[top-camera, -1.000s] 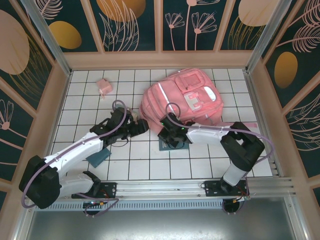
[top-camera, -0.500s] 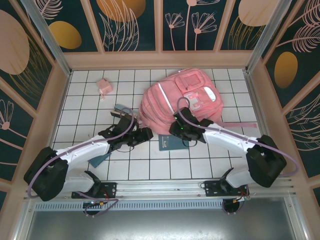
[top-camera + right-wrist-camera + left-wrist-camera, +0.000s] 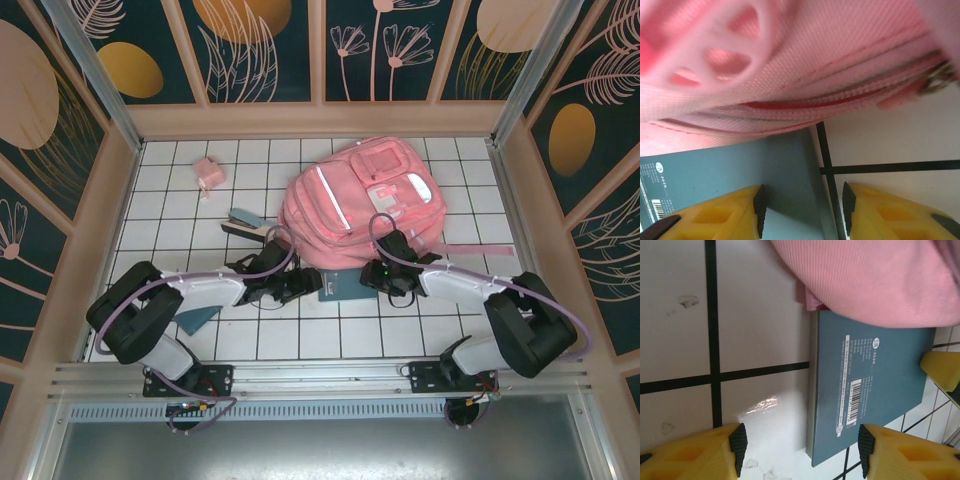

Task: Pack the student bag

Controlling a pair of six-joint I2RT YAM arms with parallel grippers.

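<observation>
- Two claws, both part open and gripping nothing: left claw; right claw
- One student bag lies on the tiled tabletop just beyond both claws; its near edge overlaps one teal book
- The book's edges reach between each claw's yellow fingers
- One small pink box sits well beyond the left claw

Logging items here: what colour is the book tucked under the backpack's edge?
The book is dark teal; clearest in left wrist view.
</observation>
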